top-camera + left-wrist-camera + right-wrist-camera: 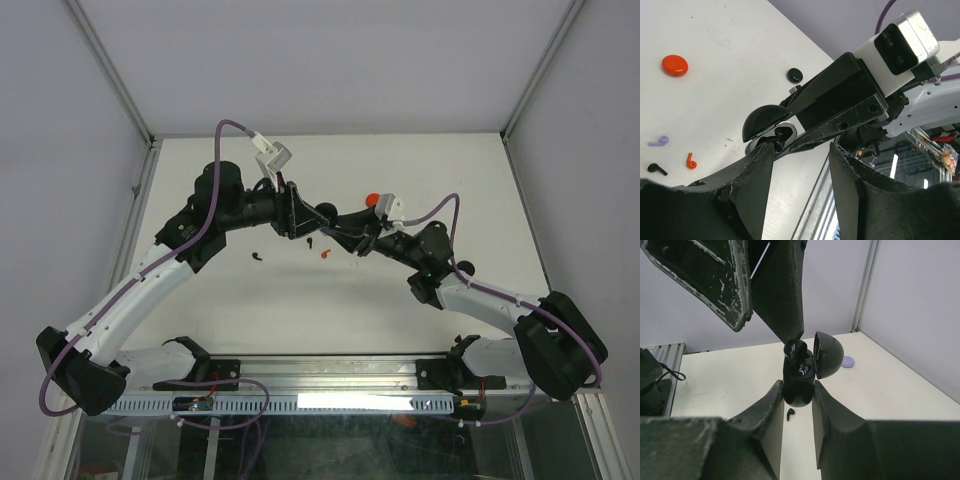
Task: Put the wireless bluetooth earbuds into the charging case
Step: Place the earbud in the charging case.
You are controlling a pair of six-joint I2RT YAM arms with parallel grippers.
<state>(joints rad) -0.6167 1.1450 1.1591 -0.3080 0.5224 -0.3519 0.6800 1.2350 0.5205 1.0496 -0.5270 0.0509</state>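
My right gripper [798, 385] is shut on the black charging case [799, 390] and holds it upright with its lid [827, 354] swung open. A black earbud [795, 349] sticks out of the case's top, partly in its well. Just above it hang my left gripper's fingers [784, 295], spread apart. In the left wrist view the left gripper [801, 150] is open and holds nothing, with the open case [771, 131] just beyond it. On the table lie loose lavender [659, 141], red [690, 161] and black [656, 169] earbuds. Both grippers meet at mid-table [325, 228].
A red round case [675, 65] and a small black case [794, 75] lie on the white table [715, 100]. A lavender case [849, 361] sits behind the held case. Another black earbud [790, 413] lies under the right gripper. Frame posts stand at the table's corners.
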